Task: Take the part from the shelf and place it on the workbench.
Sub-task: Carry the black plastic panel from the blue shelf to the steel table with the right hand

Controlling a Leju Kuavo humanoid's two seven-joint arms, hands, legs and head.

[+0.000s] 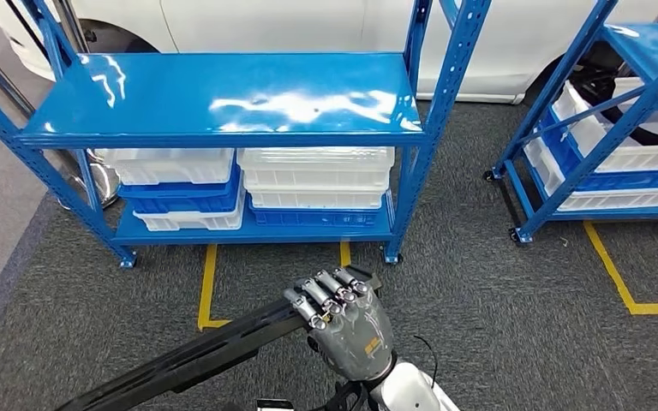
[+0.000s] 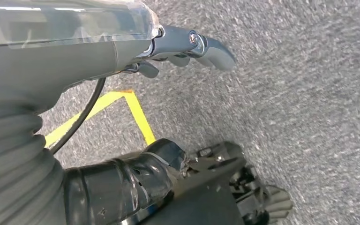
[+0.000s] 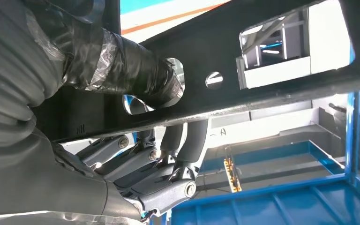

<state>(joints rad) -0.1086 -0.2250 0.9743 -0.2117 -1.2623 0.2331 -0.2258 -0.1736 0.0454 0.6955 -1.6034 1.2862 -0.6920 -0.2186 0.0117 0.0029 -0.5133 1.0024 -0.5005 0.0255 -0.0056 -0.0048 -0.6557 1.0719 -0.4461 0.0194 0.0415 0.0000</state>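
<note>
The part (image 1: 214,347) is a long flat black metal bar with cut-out holes. It slants from low on the left up to my right hand (image 1: 343,330), which grips it near its upper end above the grey carpet. In the right wrist view the taped thumb (image 3: 136,75) presses one face of the bar (image 3: 272,37) and the fingers (image 3: 168,159) curl around the other face. My left hand (image 2: 178,49) hangs over the carpet with its fingers stretched out, holding nothing. The blue shelf (image 1: 223,98) stands ahead with a bare top board.
White and blue bins (image 1: 317,180) are stacked on the shelf's lower level. A second blue rack (image 1: 617,128) with bins stands at the right. A white car (image 1: 308,21) is parked behind both. Yellow tape lines (image 1: 207,287) mark the carpet.
</note>
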